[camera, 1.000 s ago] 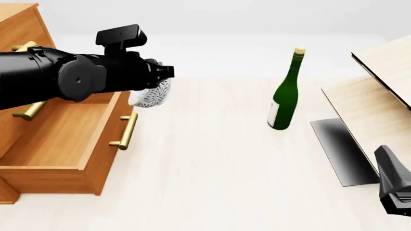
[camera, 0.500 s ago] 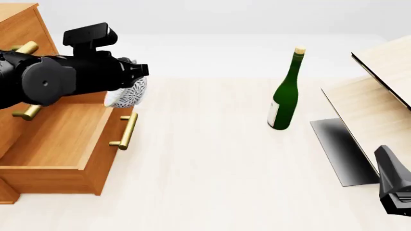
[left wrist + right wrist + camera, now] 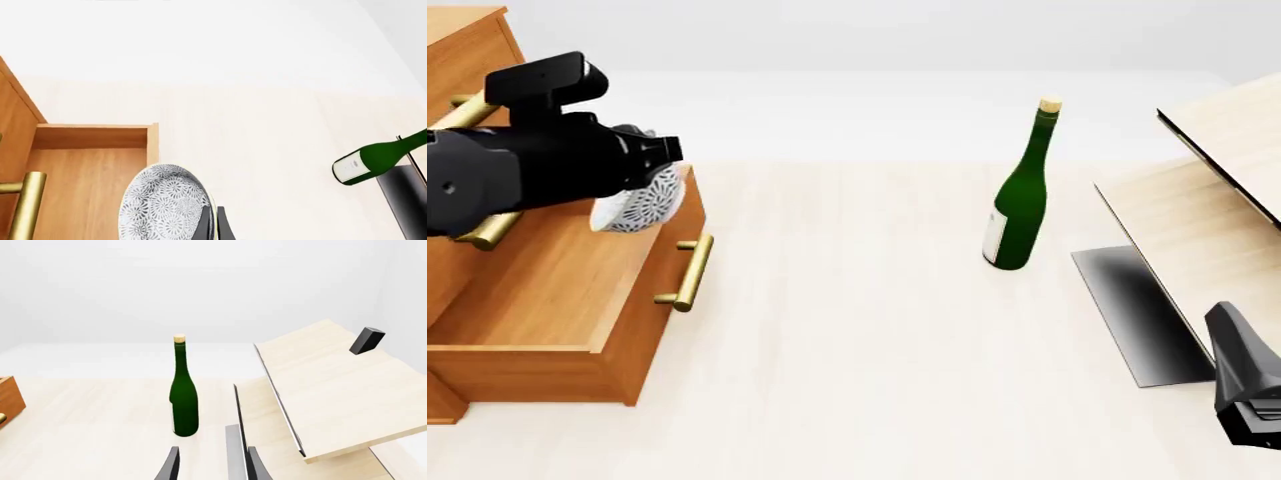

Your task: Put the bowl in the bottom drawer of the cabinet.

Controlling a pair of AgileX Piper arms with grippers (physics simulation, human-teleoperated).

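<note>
Left hand point(image 3: 647, 185): clenched on the rim of the bowl point(image 3: 641, 208), which hangs tilted on its edge just below and ahead of the hand, over the far end of the open bottom drawer point(image 3: 554, 290). Bowl not resting on the drawer floor. In the left wrist view one dark finger point(image 3: 208, 225) lies against the bowl point(image 3: 163, 207), with the drawer's far wall point(image 3: 93, 136) beyond it. The drawer stands pulled out from the cabinet point(image 3: 474, 60), its brass handle point(image 3: 687, 272) below and nearer than the hand.

Right hand point(image 3: 210, 467): released, fingers parted with nothing between them, low over the desk point(image 3: 868, 350). A green bottle point(image 3: 1018, 190) stands upright ahead of it; a pale slanted board point(image 3: 333, 385) lies just beside it.
</note>
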